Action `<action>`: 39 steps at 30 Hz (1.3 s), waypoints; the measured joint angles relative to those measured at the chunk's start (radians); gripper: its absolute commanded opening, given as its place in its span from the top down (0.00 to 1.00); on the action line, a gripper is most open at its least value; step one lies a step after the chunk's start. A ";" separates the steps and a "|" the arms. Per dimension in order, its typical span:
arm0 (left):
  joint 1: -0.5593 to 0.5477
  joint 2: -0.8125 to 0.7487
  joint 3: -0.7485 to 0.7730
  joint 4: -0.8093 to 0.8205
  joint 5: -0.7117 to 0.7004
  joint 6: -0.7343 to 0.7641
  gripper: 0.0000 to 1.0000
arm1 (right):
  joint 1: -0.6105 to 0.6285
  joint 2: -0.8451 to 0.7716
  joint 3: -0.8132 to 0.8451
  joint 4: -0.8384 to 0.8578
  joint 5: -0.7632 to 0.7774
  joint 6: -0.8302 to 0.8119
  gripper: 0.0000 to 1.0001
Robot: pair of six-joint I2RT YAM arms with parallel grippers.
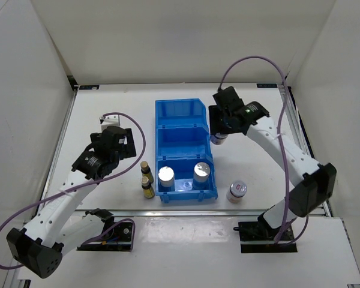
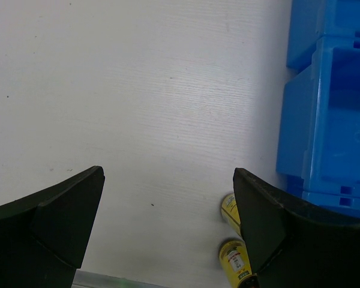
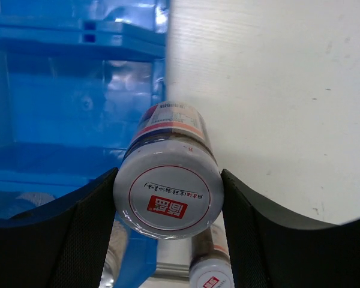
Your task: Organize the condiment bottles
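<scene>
My right gripper (image 3: 168, 201) is shut on a short white jar with a reddish label (image 3: 167, 191), held above the table beside the right wall of the blue bin (image 3: 60, 102); the top view shows this jar (image 1: 216, 140) under the gripper (image 1: 219, 133). The second white jar (image 1: 237, 191) stands on the table right of the bin, also in the right wrist view (image 3: 211, 275). Two silver-topped cylinders (image 1: 166, 175) (image 1: 202, 171) stand in the bin's nearest compartment. Two amber gold-capped bottles (image 1: 146, 168) (image 1: 147, 188) stand left of the bin. My left gripper (image 2: 168, 207) is open and empty above the table; the amber bottles (image 2: 230, 211) (image 2: 235, 264) lie by its right finger.
The blue three-compartment bin (image 1: 180, 129) sits mid-table; its middle and far compartments hold no bottles. White walls enclose the table on three sides. A metal rail (image 1: 291, 120) runs along the right edge.
</scene>
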 measured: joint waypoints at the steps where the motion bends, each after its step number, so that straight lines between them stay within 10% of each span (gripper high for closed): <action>1: 0.000 0.004 0.000 0.000 0.002 0.000 0.01 | 0.009 0.026 0.012 0.004 -0.014 -0.006 1.00; 19: 0.000 0.020 0.000 0.006 0.018 0.011 0.01 | 0.084 0.347 0.112 0.068 -0.109 -0.045 1.00; 26: 0.000 0.020 0.000 0.006 0.018 0.012 0.01 | 0.083 0.401 0.112 0.078 -0.138 -0.045 0.75; 32: 0.000 0.027 0.000 0.013 0.018 0.012 0.01 | 0.083 0.398 0.110 0.083 -0.138 -0.046 0.05; 39: 0.000 0.028 0.000 0.014 0.022 0.012 0.01 | 0.036 0.232 0.095 0.082 -0.070 -0.056 0.00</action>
